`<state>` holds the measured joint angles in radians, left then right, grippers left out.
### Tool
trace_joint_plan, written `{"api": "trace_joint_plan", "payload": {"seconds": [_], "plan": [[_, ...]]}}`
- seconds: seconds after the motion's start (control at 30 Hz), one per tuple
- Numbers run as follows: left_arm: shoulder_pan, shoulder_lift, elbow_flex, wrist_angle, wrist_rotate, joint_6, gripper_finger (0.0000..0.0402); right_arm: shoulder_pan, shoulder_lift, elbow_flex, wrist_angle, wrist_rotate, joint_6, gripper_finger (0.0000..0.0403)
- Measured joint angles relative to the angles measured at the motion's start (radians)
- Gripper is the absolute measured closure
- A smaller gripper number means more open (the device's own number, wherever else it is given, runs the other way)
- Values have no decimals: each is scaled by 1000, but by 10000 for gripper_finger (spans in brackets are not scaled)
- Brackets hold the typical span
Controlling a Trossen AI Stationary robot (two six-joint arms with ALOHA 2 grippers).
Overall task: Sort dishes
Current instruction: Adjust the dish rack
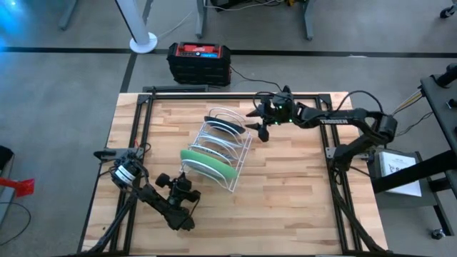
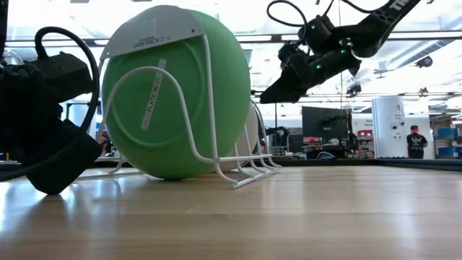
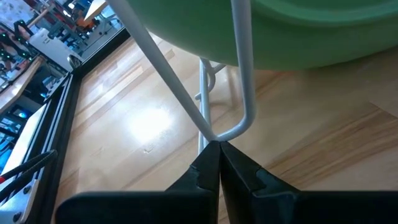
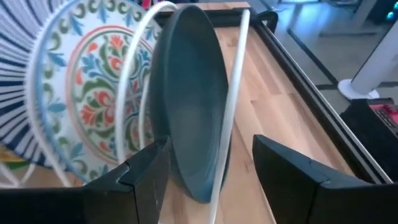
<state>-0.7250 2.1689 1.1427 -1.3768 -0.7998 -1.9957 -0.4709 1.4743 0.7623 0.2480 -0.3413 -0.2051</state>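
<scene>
A white wire rack (image 1: 240, 154) stands mid-table with several dishes on edge in its slots. The plain light green plate (image 2: 173, 94) fills the nearest slot. Behind it come the blue-lined white plate (image 4: 12, 93), the patterned plate (image 4: 93, 93) and, in the farthest slot, the dark teal plate (image 4: 193, 106). My left gripper (image 3: 217, 149) is low at the rack's near left corner, shut on a wire loop. My right gripper (image 4: 211, 177) hovers open above the rack's far end. Its fingers stand either side of the teal plate's rim without touching it. My left gripper meets the rack at the bottom bend of a wire loop (image 3: 231, 134), at the rack's near end below the green plate. The two fingertips are closed together right at that bend, coming slanting down from the table's near left. The rack rests on the table.
Black frame rails (image 1: 139, 143) run along the table's edges. A black and red box (image 1: 200, 63) sits on the floor past the far edge. Bare wood lies right of the rack and toward the near edge (image 1: 293, 200).
</scene>
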Motion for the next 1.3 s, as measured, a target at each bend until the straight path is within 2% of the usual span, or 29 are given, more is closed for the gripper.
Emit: {"api": "trace_joint_plan", "payload": {"seconds": [0.23, 0.37, 0.47, 0.7, 0.83, 1.0, 1.13, 1.3], "plan": [[0, 0, 0, 1, -1, -3, 401, -11, 100, 70, 5, 27, 25, 197], [2, 0, 0, 1, -2, -6, 401, -11, 144, 104, 4, 28, 25, 221], [2, 1, 0, 0, -1, -23, 401, -11, 168, 127, -11, 28, 24, 262], [7, 2, -2, -24, 7, -50, 401, -9, 183, 144, -33, 12, 15, 390], [8, 2, 8, -39, 61, -37, 401, -12, 176, 144, -38, 18, 44, 390], [8, 2, 41, -62, 114, 62, 401, -13, 160, 142, -58, 32, 93, 398], [6, 2, 67, -105, 152, 91, 401, -12, 152, 138, -91, 76, 130, 400], [-2, 2, 103, -195, 252, 93, 401, -10, 145, 113, -84, 118, 193, 400]]}}
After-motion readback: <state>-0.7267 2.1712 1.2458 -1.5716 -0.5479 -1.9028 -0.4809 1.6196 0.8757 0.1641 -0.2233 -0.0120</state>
